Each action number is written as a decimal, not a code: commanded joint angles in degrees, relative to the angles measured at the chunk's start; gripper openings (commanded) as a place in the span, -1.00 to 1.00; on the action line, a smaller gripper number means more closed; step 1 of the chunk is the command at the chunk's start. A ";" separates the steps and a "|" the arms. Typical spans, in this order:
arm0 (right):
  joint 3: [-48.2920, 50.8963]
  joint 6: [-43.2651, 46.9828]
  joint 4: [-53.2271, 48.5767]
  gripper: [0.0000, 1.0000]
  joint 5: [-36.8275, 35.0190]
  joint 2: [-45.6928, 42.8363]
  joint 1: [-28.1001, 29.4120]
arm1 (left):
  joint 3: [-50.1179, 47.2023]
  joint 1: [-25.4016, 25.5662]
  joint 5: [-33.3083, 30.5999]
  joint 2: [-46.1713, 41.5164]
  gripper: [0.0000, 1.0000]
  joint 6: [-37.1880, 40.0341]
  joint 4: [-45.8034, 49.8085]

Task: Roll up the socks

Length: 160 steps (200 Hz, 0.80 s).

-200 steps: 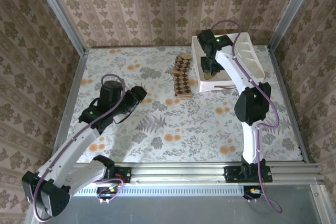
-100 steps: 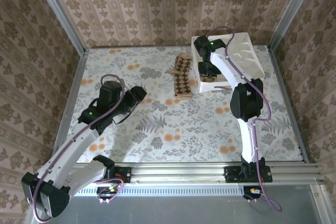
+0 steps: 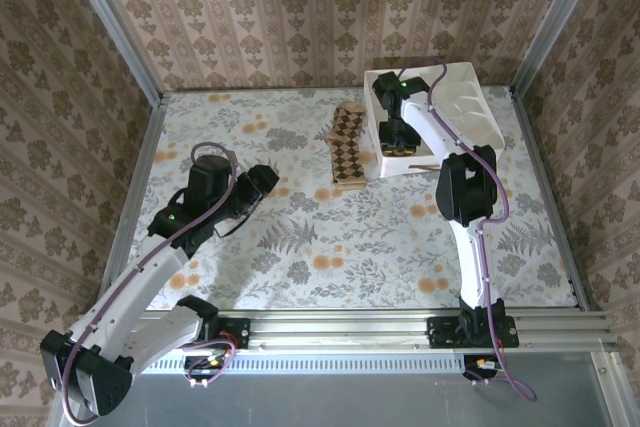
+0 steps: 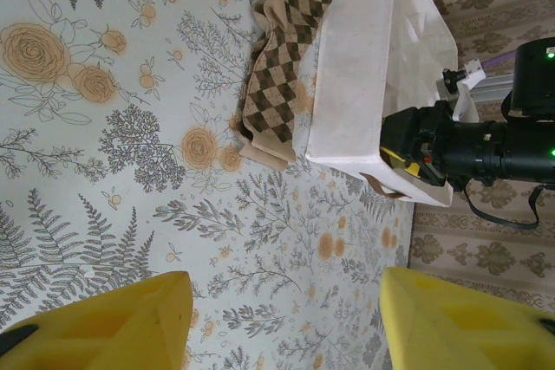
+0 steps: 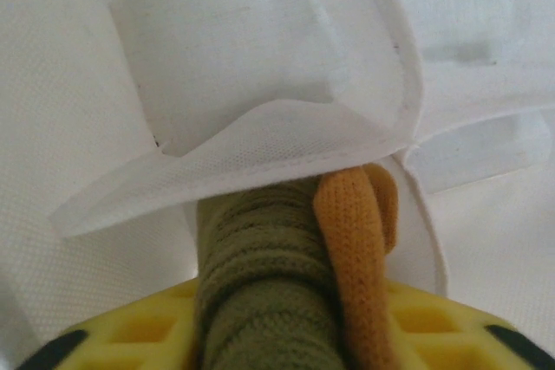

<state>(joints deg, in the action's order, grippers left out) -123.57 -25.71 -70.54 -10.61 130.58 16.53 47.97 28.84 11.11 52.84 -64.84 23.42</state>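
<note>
1. Olive-green knit sits between the yellow fingers of the right tool. This olive-green sock looks bundled, and its orange end pokes under a limp divider flap inside the white fabric bin.
2. Over the last second the right arm has pushed its wrist further into the bin's near-left part, and its elbow has drawn in toward the bin. The left arm and the argyle sock have not moved.
3. We cannot tell whether the right tool's pads are pressing the sock or have let go of it. We judge that this sock is being set down in the bin, so one sock is nearly finished.
4. The argyle sock lies flat and unrolled on the desk, so half the task remains.
5. The left tool stands part open and empty over the desk's left middle, well apart from the argyle sock.
6. The flap overhangs the olive-green sock, and the bin's walls are soft. We would therefore back the right tool out along its own line so that it drags nothing out with it.
7. The argyle sock touches the bin's left wall, which leaves little finger room on that side. Its left and near edges face open desk.
8. The bin sits in the far right corner near the enclosure walls, so the free room is toward the desk's centre.
</note>
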 commanded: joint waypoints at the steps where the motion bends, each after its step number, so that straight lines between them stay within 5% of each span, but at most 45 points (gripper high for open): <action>1: -2.20 -0.26 -1.18 0.04 0.99 -3.05 -0.27 | -0.42 -0.10 0.13 -0.98 0.18 -0.13 -0.12; 55: -1.66 0.85 -0.64 0.16 0.23 -7.41 -1.22 | -0.20 -0.23 0.66 -0.14 0.18 0.02 -0.91; 115: 5.07 -0.30 5.27 -0.72 5.60 -5.98 -2.03 | -0.09 -0.43 1.53 0.84 0.18 0.07 -1.70; 160: 9.47 -0.74 7.86 -0.72 7.46 -5.41 -2.65 | -0.27 -0.21 3.92 4.28 0.17 -1.56 -4.23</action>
<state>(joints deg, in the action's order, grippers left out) -116.31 -25.71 -64.18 -5.48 125.05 14.37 47.97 28.80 12.64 54.57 -64.95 22.09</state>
